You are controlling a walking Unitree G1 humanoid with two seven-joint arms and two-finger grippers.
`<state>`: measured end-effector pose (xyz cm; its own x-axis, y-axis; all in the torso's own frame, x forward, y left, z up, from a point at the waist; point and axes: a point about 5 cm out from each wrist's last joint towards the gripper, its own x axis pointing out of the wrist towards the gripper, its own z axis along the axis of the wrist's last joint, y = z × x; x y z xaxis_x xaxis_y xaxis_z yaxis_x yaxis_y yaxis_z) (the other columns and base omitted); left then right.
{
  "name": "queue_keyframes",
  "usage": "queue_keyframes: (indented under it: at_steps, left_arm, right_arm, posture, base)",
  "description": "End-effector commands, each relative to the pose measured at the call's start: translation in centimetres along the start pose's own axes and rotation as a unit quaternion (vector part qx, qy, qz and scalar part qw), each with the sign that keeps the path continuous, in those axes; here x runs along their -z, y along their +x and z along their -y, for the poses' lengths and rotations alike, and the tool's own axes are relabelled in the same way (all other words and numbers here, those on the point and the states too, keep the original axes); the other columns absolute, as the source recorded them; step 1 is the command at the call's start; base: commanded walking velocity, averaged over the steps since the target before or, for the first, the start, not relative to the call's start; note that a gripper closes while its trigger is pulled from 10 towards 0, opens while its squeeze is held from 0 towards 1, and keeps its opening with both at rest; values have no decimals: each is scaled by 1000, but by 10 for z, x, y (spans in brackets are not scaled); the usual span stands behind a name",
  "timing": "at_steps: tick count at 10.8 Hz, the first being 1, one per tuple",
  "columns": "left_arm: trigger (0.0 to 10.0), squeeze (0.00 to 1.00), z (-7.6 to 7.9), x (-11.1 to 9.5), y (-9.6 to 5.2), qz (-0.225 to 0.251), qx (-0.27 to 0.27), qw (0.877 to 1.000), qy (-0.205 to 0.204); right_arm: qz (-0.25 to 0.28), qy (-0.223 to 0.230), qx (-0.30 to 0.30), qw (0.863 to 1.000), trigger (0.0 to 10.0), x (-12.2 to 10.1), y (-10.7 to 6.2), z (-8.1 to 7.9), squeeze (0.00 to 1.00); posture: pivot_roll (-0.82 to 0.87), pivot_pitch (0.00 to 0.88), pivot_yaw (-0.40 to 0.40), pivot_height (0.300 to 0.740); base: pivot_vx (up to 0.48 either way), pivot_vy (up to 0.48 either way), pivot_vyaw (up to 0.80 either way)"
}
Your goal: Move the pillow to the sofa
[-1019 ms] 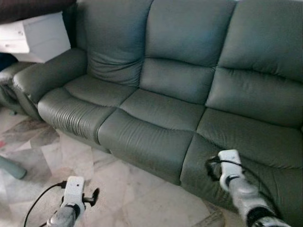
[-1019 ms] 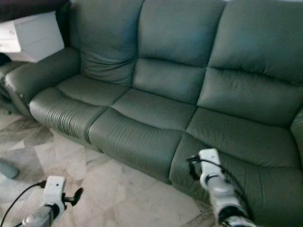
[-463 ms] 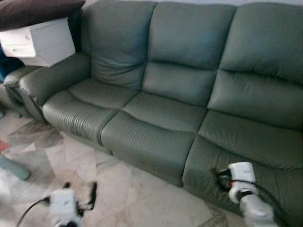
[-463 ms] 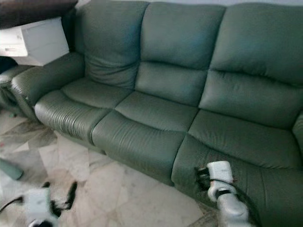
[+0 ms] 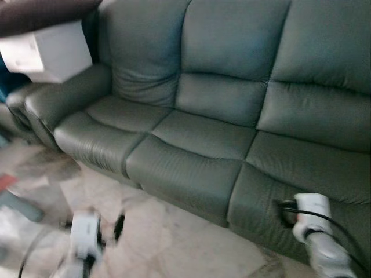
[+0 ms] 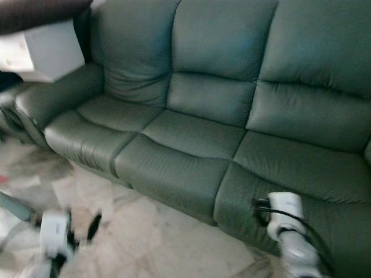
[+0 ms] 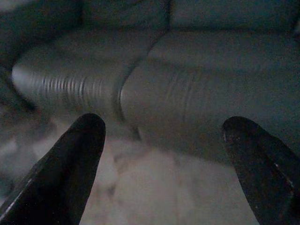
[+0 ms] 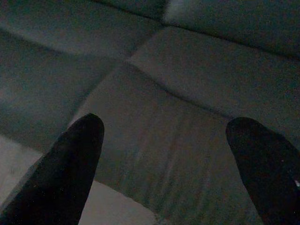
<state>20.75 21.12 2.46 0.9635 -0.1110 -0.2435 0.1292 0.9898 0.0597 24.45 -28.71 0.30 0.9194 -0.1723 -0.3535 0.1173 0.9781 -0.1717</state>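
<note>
A green leather three-seat sofa (image 5: 197, 136) stretches across the head views, with nothing on its seats. My left gripper (image 7: 164, 125) is open and hangs low over the marble floor, facing the front of the left and middle seats. Its white wrist (image 5: 86, 234) is blurred. My right gripper (image 8: 164, 126) is also open and empty, close to the front of the right seat. The right wrist (image 5: 312, 209) sits at the sofa's lower right front. A dark maroon soft thing (image 5: 40, 10), cut off by the frame, lies on a white box at the upper left.
The white box (image 5: 49, 53) stands beside the sofa's left armrest (image 5: 66, 92). Pale marble floor (image 5: 174, 243) runs in front of the sofa. A teal-grey object (image 5: 20, 205) lies on the floor at the left edge.
The whole picture has shifted a little and gone blurry, so the camera is moving. The left arm has risen; the right wrist now shows further right along the sofa front.
</note>
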Motion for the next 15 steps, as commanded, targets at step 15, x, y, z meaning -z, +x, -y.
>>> queue_keyframes:
  at_steps: [15]
  left_arm:
    - [10000, 0, 1, -23, -27, 23, -163, 986, 12]
  right_arm:
    - [205, -63, -97, 972, 10000, -133, -32, -54, 0]
  posture:
    - [-269, 0, 65, 740]
  base:
    - [0, 0, 0]
